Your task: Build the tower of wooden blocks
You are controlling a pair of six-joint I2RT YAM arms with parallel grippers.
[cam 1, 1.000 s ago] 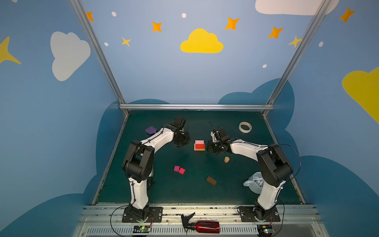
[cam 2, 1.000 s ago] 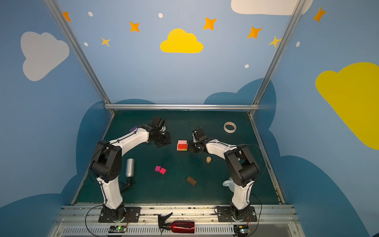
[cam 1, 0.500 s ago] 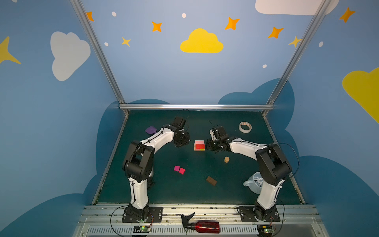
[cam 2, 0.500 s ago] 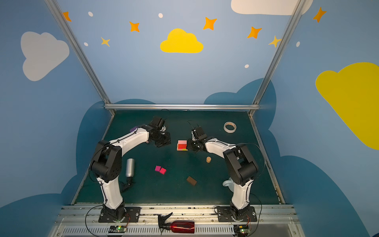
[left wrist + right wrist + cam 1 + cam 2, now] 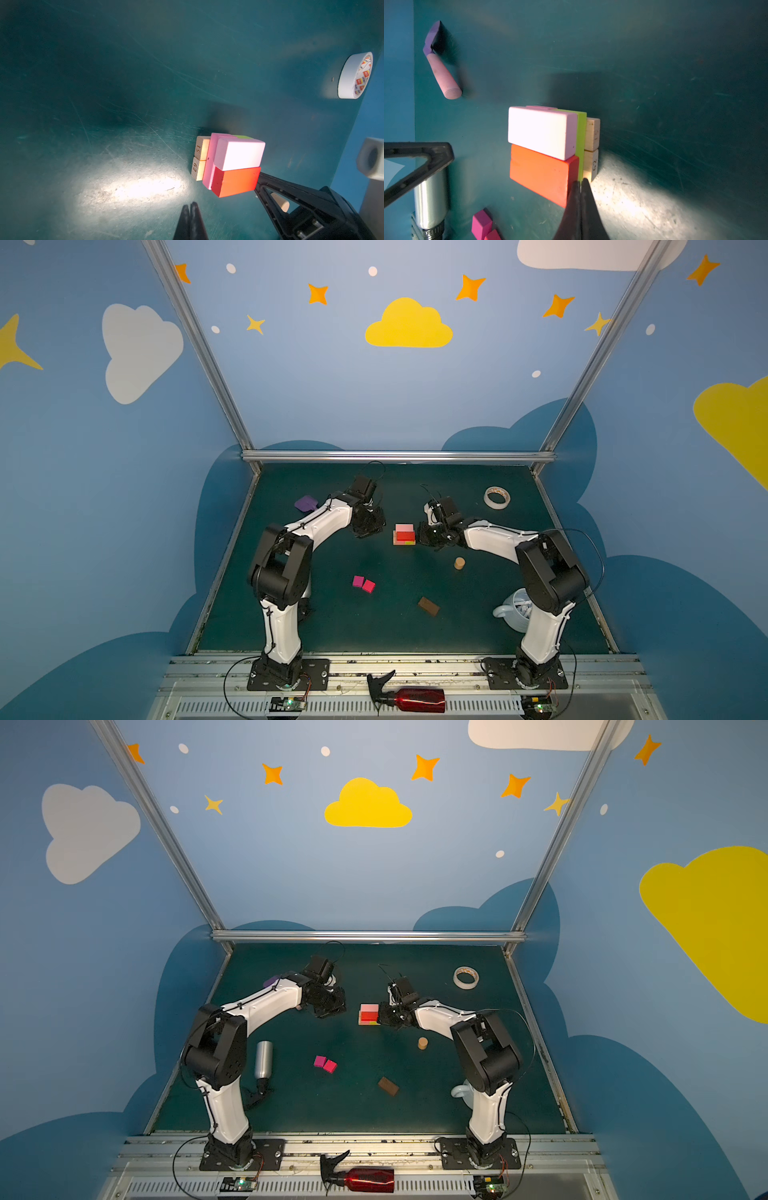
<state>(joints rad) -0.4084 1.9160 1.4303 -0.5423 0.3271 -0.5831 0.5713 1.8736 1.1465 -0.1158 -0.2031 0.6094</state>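
"Two grippers, both shut, flank the tower point(image 5: 404, 534) at the middle of the green table point(image 5: 332, 635). The right gripper point(image 5: 581, 182) sets its closed tips against the stack's side, at the corner where the red block point(image 5: 539, 172), the lime-green slab point(image 5: 581, 133) and a tan block meet. It holds nothing."

"And the left gripper point(image 5: 190, 204)?"

"Jaws together and empty. It is near the tower on the opposite side, but apart from it."

"Any writing to read?"

"The two tan blocks point(image 5: 202, 148) at the base carry burned-in numbers on their ends. One reads '62' in both wrist views. The other looks like '51', though I can't be sure. The white tape roll point(image 5: 355, 75), towards the far right corner, has small red-and-orange logos printed inside its core, and the lettering is too small to read."

"What sits over the tan blocks?"

"A light pink slab point(image 5: 208, 166) beside the lime-green one, then a pale pink block point(image 5: 239, 154) and the red block side by side on top."

"And the rest of the wood blocks?"

"Loose on the table, nearer us. There are two magenta squares point(image 5: 358, 581) touching each other, a dark brown block point(image 5: 428, 606), and a short tan cylinder point(image 5: 459, 563) near the right arm. A purple spatula point(image 5: 306, 503) lies behind the left arm, and a red spray bottle point(image 5: 415, 699) rests on the front rail."
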